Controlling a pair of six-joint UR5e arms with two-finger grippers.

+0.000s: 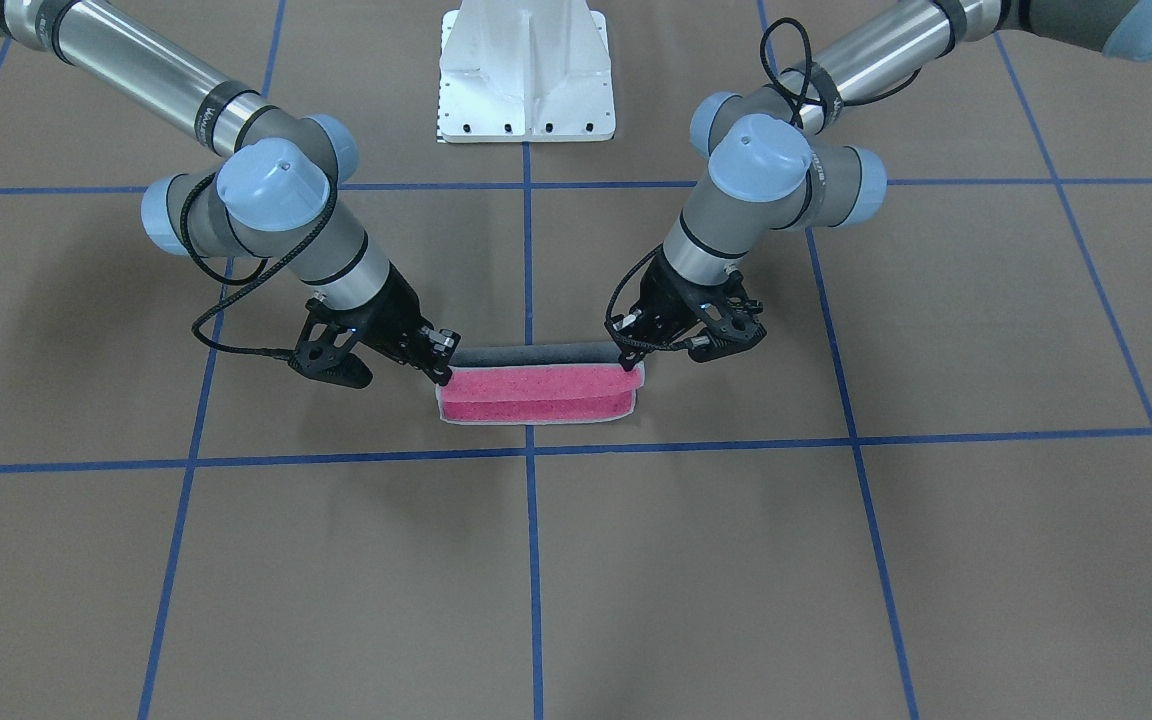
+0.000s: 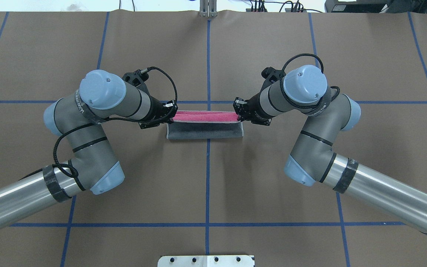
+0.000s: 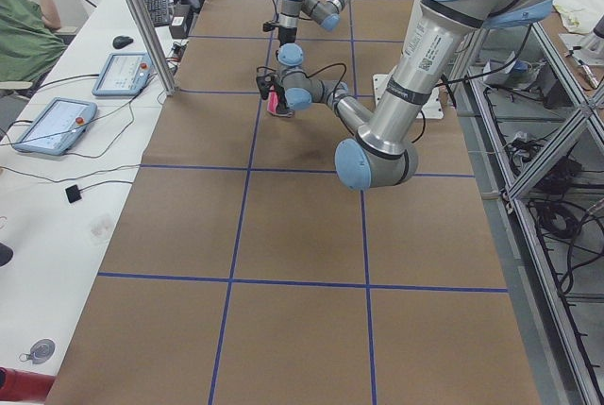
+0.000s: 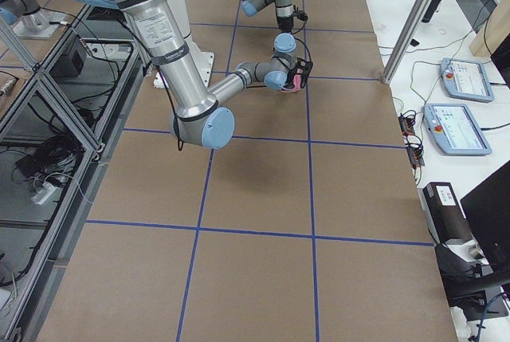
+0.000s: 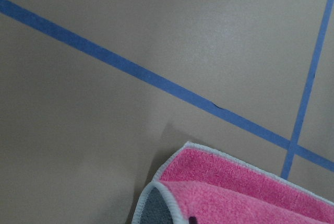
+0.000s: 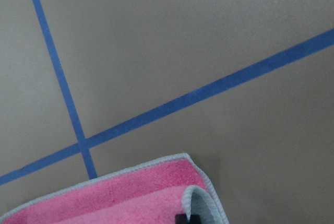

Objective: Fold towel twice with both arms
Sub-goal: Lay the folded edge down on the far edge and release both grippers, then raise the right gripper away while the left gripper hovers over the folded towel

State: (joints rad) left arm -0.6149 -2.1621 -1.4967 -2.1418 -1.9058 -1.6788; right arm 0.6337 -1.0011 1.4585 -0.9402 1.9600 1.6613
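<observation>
We see the left claw [image 2: 171, 112] clamped on one end of the towel [image 2: 204, 130], which lies partly folded on the brown surface [image 2: 206, 178] across the blue centre line [image 2: 208, 55], pink face showing. The right claw [image 2: 238, 111] pinches the opposite end.

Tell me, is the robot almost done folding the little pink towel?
Partway. Done: the towel is doubled over into a narrow strip, with pink and grey both showing. In hand: the left gripper and the right gripper each pinch one end of its raised edge, mid-fold. Left: lay that edge down and let go. I cannot tell whether another fold is needed.
</observation>
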